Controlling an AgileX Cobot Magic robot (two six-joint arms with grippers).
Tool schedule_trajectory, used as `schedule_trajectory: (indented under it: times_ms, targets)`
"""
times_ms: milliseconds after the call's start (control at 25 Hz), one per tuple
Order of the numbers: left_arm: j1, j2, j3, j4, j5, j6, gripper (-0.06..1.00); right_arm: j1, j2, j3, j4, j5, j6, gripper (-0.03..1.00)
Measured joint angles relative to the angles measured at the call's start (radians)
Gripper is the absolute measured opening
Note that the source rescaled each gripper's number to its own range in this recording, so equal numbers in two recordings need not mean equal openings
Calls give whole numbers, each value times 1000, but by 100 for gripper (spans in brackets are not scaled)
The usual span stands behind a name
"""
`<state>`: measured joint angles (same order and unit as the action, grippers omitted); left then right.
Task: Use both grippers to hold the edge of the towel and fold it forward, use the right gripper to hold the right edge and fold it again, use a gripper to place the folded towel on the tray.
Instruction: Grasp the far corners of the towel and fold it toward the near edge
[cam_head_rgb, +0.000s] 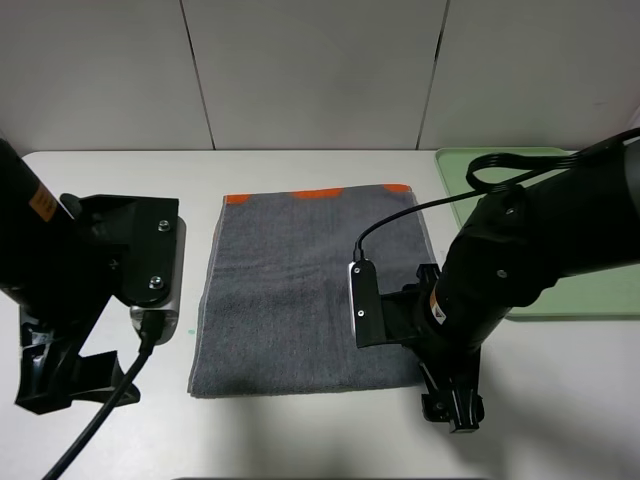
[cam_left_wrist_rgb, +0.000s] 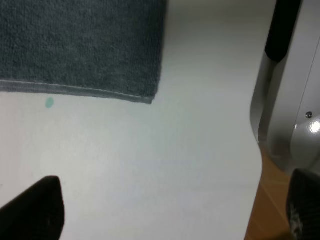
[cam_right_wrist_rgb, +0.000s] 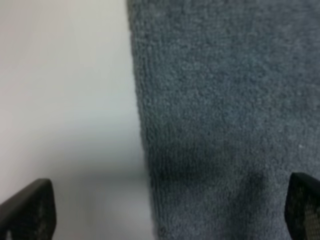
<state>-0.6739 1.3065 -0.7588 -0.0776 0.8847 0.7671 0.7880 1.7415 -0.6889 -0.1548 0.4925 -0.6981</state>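
The dark grey towel lies flat in the middle of the table, with an orange band along its far edge. My left gripper hangs open over bare table, left of the towel's near left corner and apart from it. My right gripper is open by the near right corner. In the right wrist view its fingertips stand wide apart, one over bare table, the other over the towel, with the towel's edge between them. The light green tray lies at the back right, partly hidden by the right arm.
A small green dot marks the table just off the towel's hem. The table's front edge and a white stand are close to the left gripper. A grey wall rises behind the table.
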Motion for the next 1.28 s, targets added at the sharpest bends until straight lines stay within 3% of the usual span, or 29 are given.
schedule_trajectory:
  times_ms: [760,1280]
  targets:
    - [0,22,5,-12,-39,46,88,0,78,2,-42,-32,-6,100]
    - [0,192,92,-24,-243,80,88,0,81,1,40,-40,-7,100]
